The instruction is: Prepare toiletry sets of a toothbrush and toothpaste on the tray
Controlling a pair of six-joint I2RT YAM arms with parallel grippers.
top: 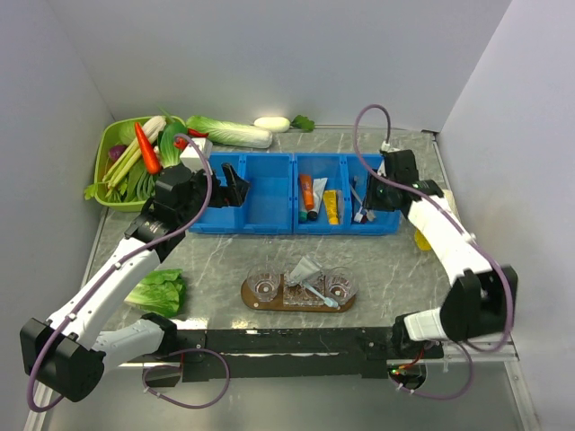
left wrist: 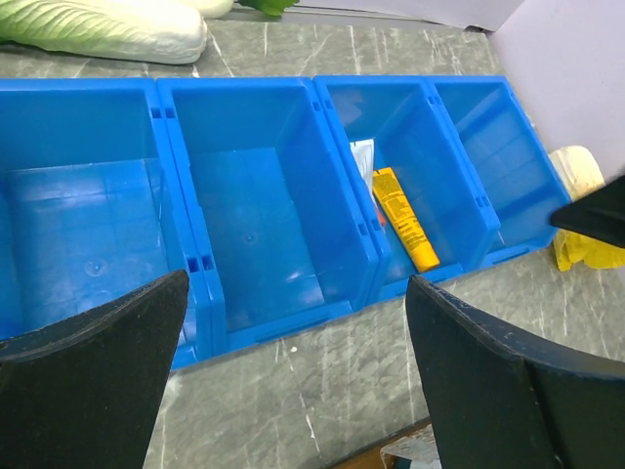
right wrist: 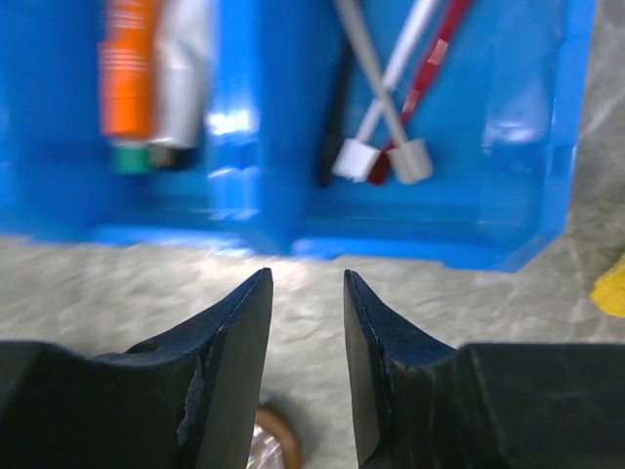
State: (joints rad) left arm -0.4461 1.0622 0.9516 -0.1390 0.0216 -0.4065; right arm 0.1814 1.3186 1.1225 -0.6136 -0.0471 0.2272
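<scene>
Currently my right gripper (right wrist: pixel 306 281) is empty, jaws only narrowly apart, before the blue bin (right wrist: pixel 527 147). I should widen, centre on one toothbrush (right wrist: pixel 364 54) at upper centre, then carry it to the tray (top: pixel 252 302), lower centre overhead.

Overhead view looks down from behind — both wrist views closely share the blue bins (top: pixel 269 202).

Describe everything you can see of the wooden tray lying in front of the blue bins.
The tray is a flat brown wooden board, oblong with rounded ends, lying level on the grey marbled table, on the near side of the blue bins and apart from them. Clear glass cups stand on it, and a silvery toothpaste tube lies tilted across its middle.
</scene>
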